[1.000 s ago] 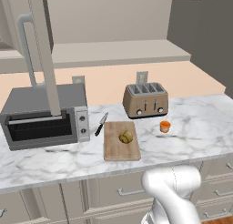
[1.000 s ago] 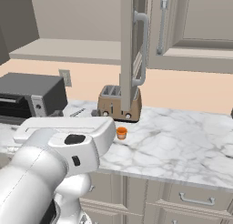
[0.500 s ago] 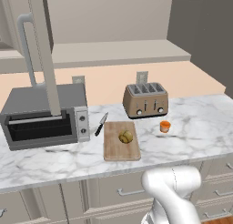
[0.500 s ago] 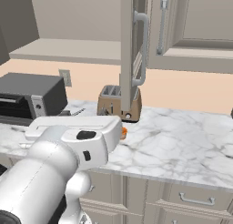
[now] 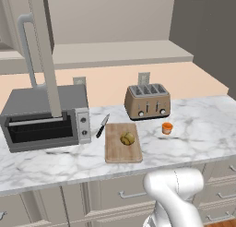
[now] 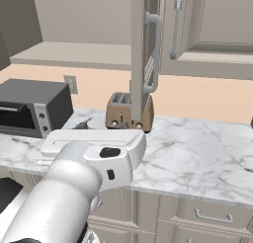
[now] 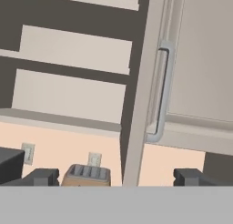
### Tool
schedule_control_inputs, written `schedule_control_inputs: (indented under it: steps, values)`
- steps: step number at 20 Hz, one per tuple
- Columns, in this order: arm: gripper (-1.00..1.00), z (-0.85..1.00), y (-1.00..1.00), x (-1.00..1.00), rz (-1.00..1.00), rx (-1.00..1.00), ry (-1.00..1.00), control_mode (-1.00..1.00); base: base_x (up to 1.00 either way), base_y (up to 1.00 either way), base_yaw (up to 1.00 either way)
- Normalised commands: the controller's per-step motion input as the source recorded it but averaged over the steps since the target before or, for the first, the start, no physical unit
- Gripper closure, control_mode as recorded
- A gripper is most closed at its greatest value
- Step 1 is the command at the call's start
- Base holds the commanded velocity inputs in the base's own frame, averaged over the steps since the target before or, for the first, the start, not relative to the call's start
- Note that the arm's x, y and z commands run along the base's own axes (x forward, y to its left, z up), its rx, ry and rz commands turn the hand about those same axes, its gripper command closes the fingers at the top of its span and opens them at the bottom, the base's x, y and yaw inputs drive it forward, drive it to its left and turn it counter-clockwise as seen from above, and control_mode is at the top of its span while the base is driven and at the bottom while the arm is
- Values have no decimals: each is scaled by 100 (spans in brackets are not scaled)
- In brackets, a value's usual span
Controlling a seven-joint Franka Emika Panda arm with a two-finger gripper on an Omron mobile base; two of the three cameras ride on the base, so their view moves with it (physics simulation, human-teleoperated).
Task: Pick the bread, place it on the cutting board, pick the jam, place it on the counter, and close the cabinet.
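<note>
The bread (image 5: 127, 138) sits mid-frame on the cutting board (image 5: 122, 151), and the jam (image 5: 167, 128) stands just right of it on the counter (image 5: 193, 124), so by my judgement only the door is left. My tool (image 7: 116, 176) is released, tips spread wide at the bottom of the hand view, holding nothing. It points at the open cabinet (image 7: 144, 82) door, edge-on at centre frame, handle (image 7: 160, 95) beside it, so I can push it shut.
</note>
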Motion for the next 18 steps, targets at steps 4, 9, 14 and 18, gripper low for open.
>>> schedule_control_inputs:
  steps: [4,9,14,18]
  values:
    - [-100,-6,-16,3,0,0,-1,-100,0,0,0]
    - [-100,-10,-15,12,0,0,-2,-100,0,0,0]
    - [-100,-16,-12,18,0,0,-4,-100,0,0,0]
    - [-100,-15,-11,21,0,0,-5,-100,0,0,0]
